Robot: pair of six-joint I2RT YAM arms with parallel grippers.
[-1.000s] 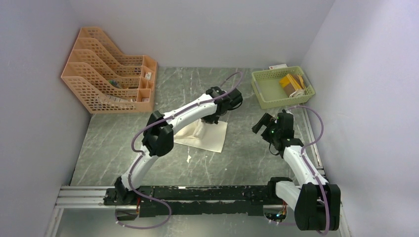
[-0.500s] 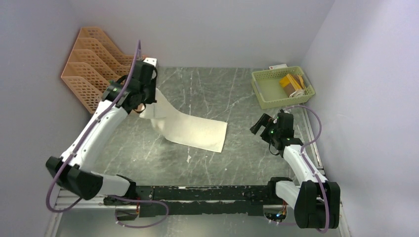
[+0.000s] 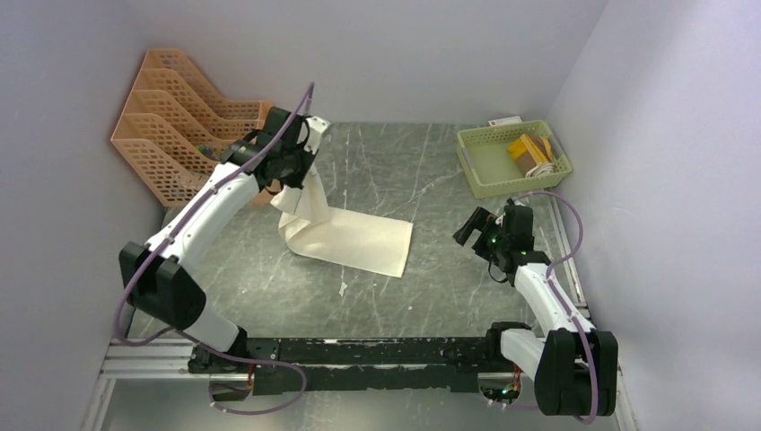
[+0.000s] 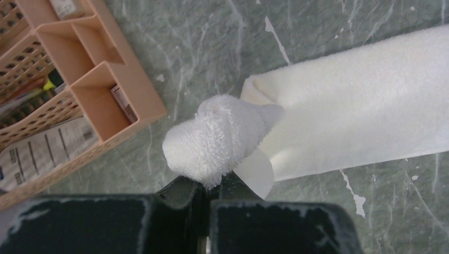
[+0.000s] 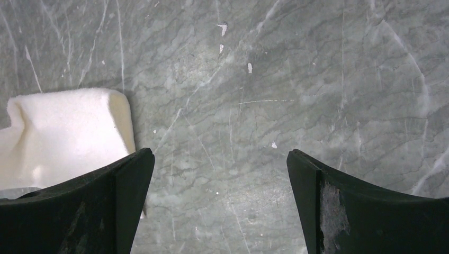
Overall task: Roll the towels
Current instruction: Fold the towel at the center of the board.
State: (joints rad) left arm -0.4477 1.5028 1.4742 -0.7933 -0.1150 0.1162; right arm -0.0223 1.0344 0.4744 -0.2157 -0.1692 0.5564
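Soft, even light from overhead fills all three views, leaving only faint shadows on the table [image 3: 431, 171] beside the cream towel [image 3: 359, 241], whose bright pile nearly washes out in the left wrist view, while the dark jaws along both wrist views' lower edges look soft, perhaps out of focus.

Left arm stretched far back and raised, left gripper [image 4: 205, 186] pinched on the cream towel [image 4: 360, 100] — right gripper [image 5: 219, 159] hovers, jaws wide apart.
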